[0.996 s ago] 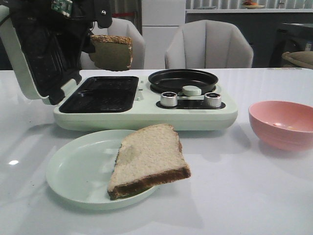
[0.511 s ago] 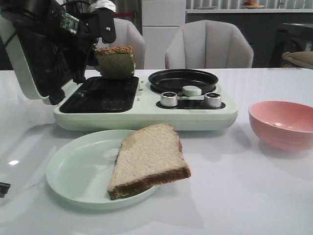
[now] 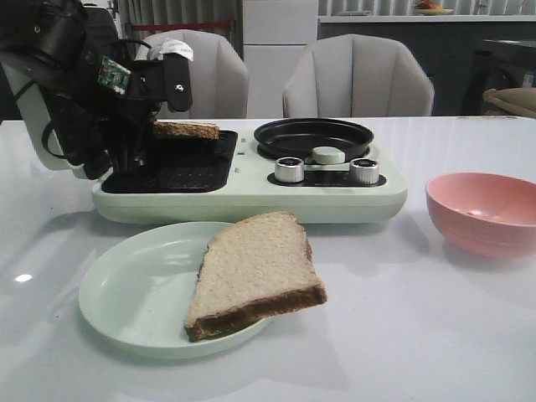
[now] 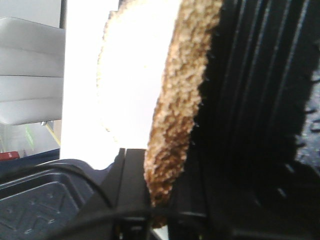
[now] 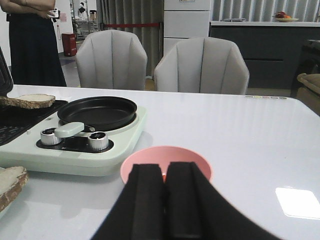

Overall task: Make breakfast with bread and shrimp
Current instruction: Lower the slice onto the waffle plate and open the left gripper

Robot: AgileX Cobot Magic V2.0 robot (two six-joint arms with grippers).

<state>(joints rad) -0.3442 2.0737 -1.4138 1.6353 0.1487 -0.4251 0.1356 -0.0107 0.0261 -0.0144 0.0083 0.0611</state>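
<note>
My left gripper (image 3: 149,134) is shut on one bread slice (image 3: 186,130), holding it flat and low over the back of the black grill plate (image 3: 176,163). Whether the slice touches the plate is unclear. In the left wrist view the brown crust (image 4: 175,115) is pinched between the fingers of this gripper (image 4: 161,157). The other bread slice (image 3: 255,272) lies on a pale green plate (image 3: 109,293), hanging over its right rim. My right gripper (image 5: 165,169) is shut, it seems on the shrimp, just in front of the pink bowl (image 5: 200,162). Of the shrimp only an orange speck (image 5: 163,176) shows.
The pale green breakfast maker (image 3: 251,201) stands behind the plate, its lid (image 3: 33,126) open at the left. It has a round black pan (image 3: 314,134) and two knobs (image 3: 289,169). The pink bowl (image 3: 486,209) stands at the right. Two chairs (image 3: 356,75) stand behind the table.
My left gripper has come down with the bread slice, from high beside the open lid to just over the grill plate. The slice has turned from tilted to flat.
</note>
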